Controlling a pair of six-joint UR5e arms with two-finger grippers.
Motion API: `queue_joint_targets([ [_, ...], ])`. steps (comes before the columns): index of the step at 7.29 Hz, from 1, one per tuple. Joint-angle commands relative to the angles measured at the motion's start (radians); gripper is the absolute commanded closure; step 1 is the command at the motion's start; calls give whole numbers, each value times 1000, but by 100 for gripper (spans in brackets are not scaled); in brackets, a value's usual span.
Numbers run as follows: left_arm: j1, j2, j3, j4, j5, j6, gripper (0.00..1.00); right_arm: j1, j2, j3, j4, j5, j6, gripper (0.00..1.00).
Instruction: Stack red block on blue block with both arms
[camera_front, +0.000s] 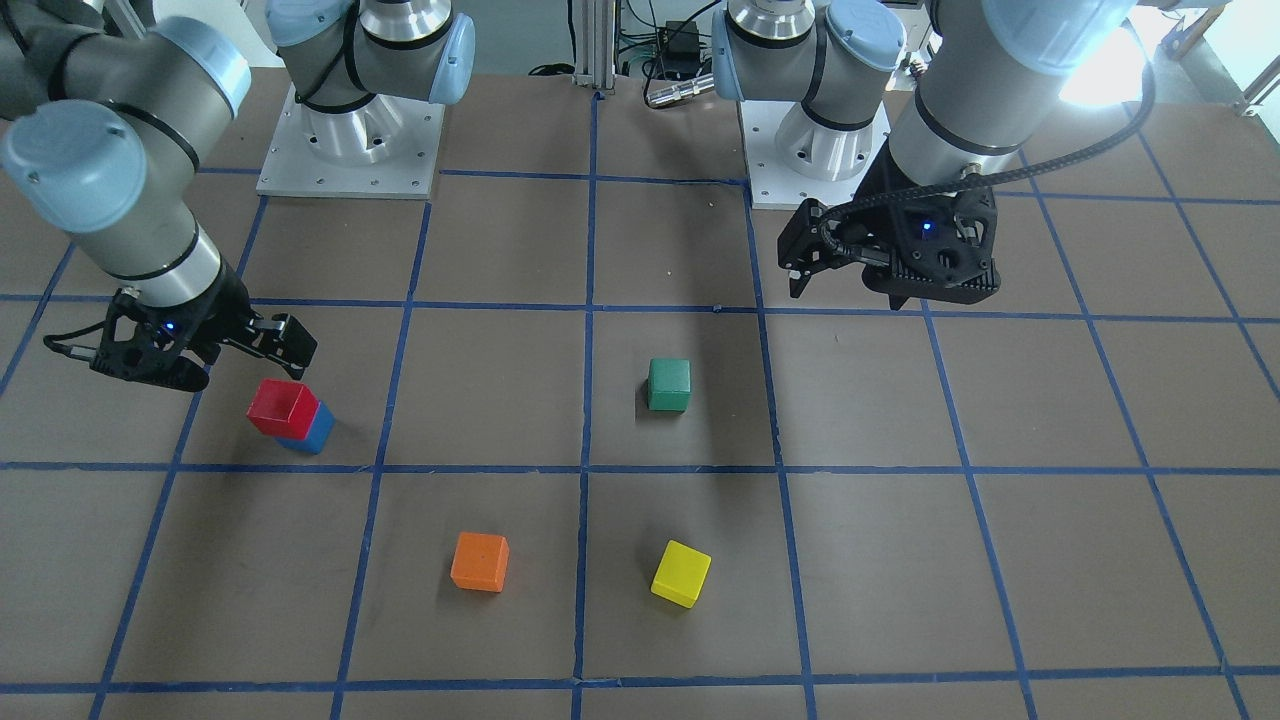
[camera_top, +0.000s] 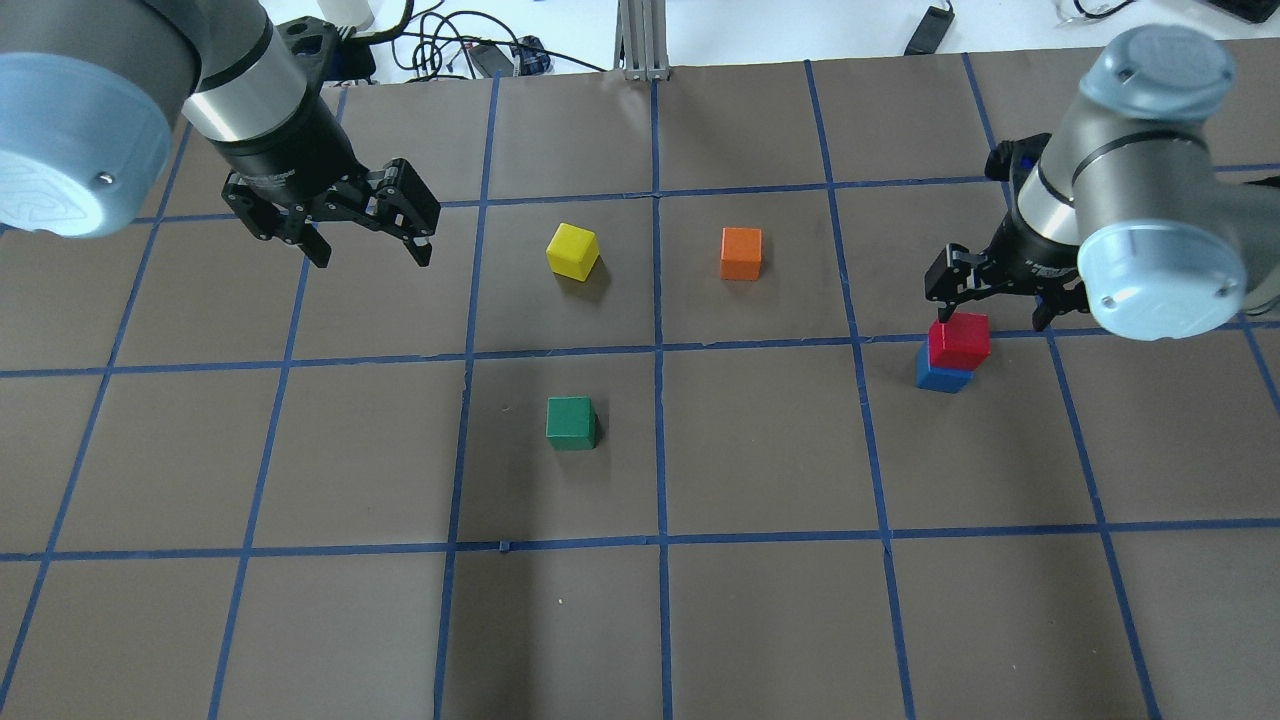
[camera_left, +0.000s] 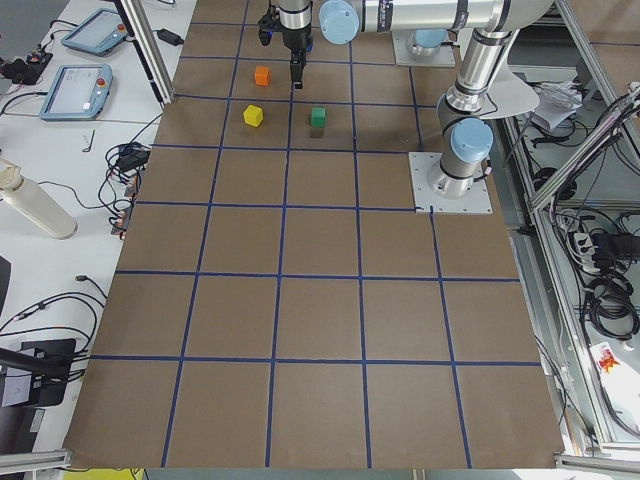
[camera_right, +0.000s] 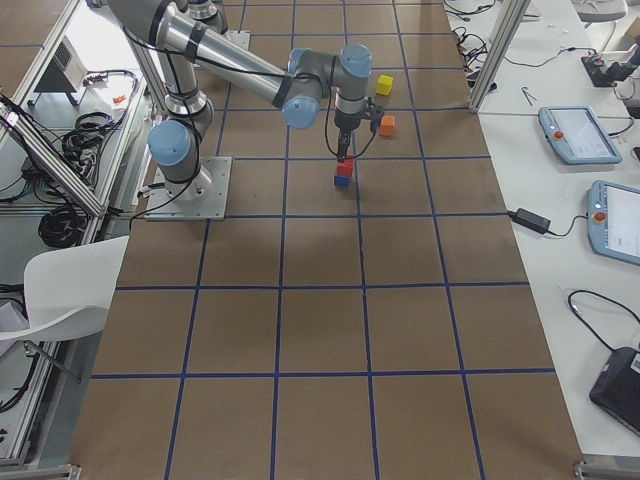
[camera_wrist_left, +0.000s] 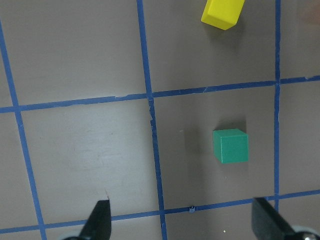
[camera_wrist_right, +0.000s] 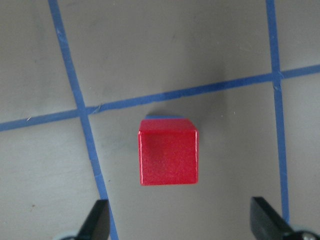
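The red block (camera_top: 959, 341) sits on top of the blue block (camera_top: 940, 379), a little offset, on the table's right side. The stack also shows in the front view, red block (camera_front: 283, 407) over blue block (camera_front: 312, 432). In the right wrist view the red block (camera_wrist_right: 168, 156) hides all but a sliver of the blue block (camera_wrist_right: 162, 116). My right gripper (camera_top: 990, 308) is open and empty, just above and apart from the stack. My left gripper (camera_top: 371, 250) is open and empty, raised over the table just left of its middle.
A green cube (camera_top: 571, 422) sits near the table's middle, with a yellow cube (camera_top: 573, 250) and an orange cube (camera_top: 741, 253) farther out. The brown table carries a blue tape grid. The arm bases (camera_front: 350, 140) stand at the robot's edge.
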Motion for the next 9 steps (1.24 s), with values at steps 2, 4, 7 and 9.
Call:
queue_joint_targets([
  [2, -2, 5, 3, 0, -1, -2, 0, 124, -106, -175, 220, 32, 34, 0],
  [4, -11, 13, 9, 15, -1, -3, 0, 218, -106, -246, 276, 40, 78, 0],
  [7, -54, 7, 31, 34, 113, -18, 0, 221, -103, -254, 266, 46, 113, 0],
  [9, -54, 4, 31, 77, 107, -20, 0, 221, -72, -289, 267, 54, 115, 0],
])
